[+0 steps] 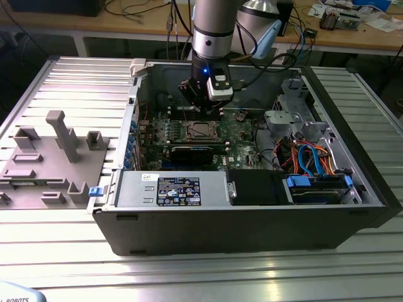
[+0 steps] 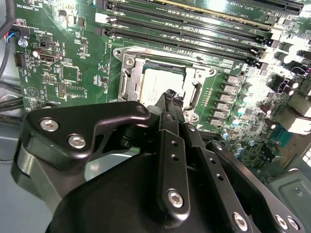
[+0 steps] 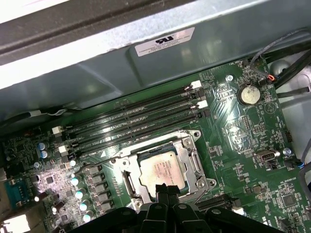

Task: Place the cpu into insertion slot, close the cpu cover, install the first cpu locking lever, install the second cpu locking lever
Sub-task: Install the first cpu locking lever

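The cpu [image 3: 159, 168] lies flat in the insertion slot [image 3: 128, 180] on the green board, its dull silver top showing in both wrist views [image 2: 158, 80]. The cpu cover [image 3: 193, 156] lies down around the chip, framing it [image 2: 197, 82]. My gripper [image 3: 167, 189] hovers just above the socket's edge with its black fingertips [image 2: 171, 96] pressed together and nothing between them. A thin wire lever [image 3: 99, 162] runs along one side of the socket; I cannot tell whether it is latched. In the exterior view the gripper [image 1: 203, 106] hangs over the socket [image 1: 200, 131] inside the open computer case.
Long black memory slots [image 3: 131, 119] run beside the socket. The case wall [image 1: 135, 107], a power supply [image 1: 170, 189], a drive cage [image 1: 293, 107] and cable bundles [image 1: 312, 157] surround the board. A grey fixture block [image 1: 53, 157] sits at the exterior view's left.
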{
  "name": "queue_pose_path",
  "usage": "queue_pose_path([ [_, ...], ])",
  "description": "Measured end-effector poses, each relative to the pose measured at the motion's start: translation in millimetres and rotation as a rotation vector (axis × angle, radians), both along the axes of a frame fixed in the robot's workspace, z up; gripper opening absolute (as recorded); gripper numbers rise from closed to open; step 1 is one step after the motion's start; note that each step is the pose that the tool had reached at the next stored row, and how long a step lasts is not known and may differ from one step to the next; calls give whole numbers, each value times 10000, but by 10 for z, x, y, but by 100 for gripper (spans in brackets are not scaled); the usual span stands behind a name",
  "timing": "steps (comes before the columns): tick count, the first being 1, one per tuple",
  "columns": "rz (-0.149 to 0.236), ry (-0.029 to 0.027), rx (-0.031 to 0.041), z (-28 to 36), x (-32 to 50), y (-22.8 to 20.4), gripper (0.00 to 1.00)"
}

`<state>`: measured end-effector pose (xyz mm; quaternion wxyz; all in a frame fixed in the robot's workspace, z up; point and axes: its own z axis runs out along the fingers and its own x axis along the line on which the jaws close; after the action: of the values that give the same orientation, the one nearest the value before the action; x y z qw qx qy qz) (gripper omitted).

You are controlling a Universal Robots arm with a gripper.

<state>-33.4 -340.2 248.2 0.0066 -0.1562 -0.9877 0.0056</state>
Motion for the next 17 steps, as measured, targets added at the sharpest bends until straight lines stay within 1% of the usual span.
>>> queue_pose_path([
  [17,119,0,0,0,0,0,11],
])
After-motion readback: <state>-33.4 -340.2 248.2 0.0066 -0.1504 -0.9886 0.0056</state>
